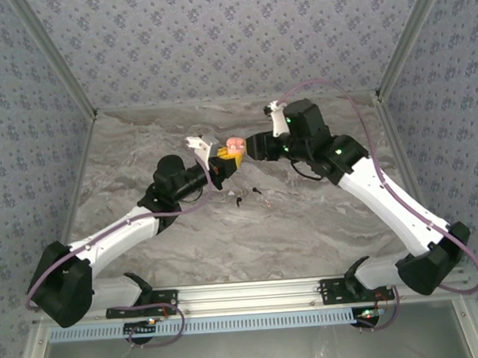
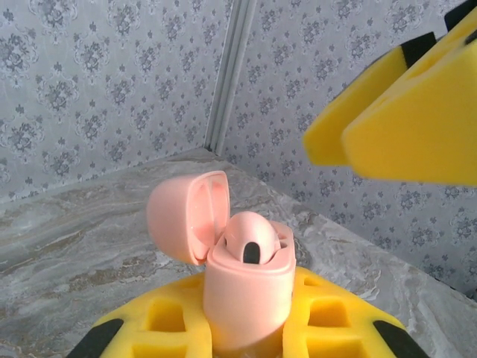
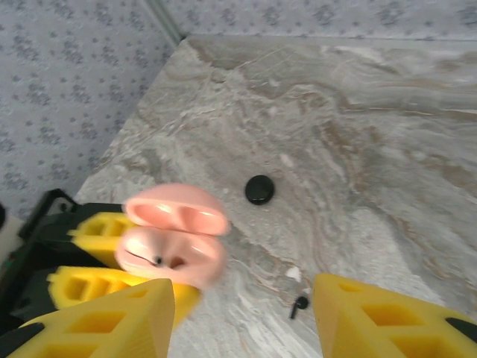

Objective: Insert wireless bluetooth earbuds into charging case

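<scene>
Case (image 2: 246, 287), one, lid-open, clamped in left claw (image 2: 250, 328); right claw (image 3: 242, 294) half-open, empty; seemingly two earbuds (image 1: 239, 201) loose.

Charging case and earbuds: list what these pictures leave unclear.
- Left wrist: charging case base hidden between left gripper fingers; dark mark in its slot cannot be identified.
- Right wrist: case interior blurred; earbud on the table too small for detail.
- Top external: black specks below the case too small to tell apart.
</scene>
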